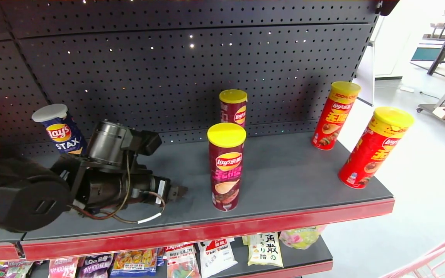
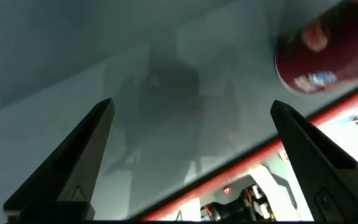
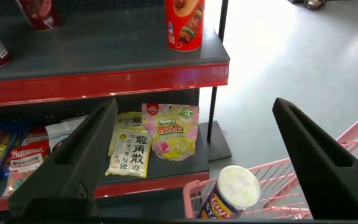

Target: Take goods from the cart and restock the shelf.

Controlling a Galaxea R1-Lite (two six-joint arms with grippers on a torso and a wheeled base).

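Note:
On the grey shelf (image 1: pixel 284 181) a maroon chip can (image 1: pixel 226 166) stands near the red front edge, with a second maroon can (image 1: pixel 233 108) behind it. Two red cans (image 1: pixel 335 116) (image 1: pixel 375 148) stand at the right end. A blue can (image 1: pixel 60 129) leans at the back left. My left gripper (image 1: pixel 178 191) hovers low over the shelf just left of the front maroon can (image 2: pixel 325 59); its fingers (image 2: pixel 79 162) are open and hold nothing. My right gripper (image 3: pixel 194 106) is open above the pink cart (image 3: pixel 278 186), where a blue white-lidded can (image 3: pixel 232 193) lies.
A perforated dark back panel (image 1: pixel 191 73) rises behind the shelf. The lower shelf (image 3: pixel 160 174) holds several snack bags (image 3: pixel 166 130). Bare shelf surface lies between the maroon and red cans. The cart's pink rim (image 1: pixel 435 255) shows at the lower right.

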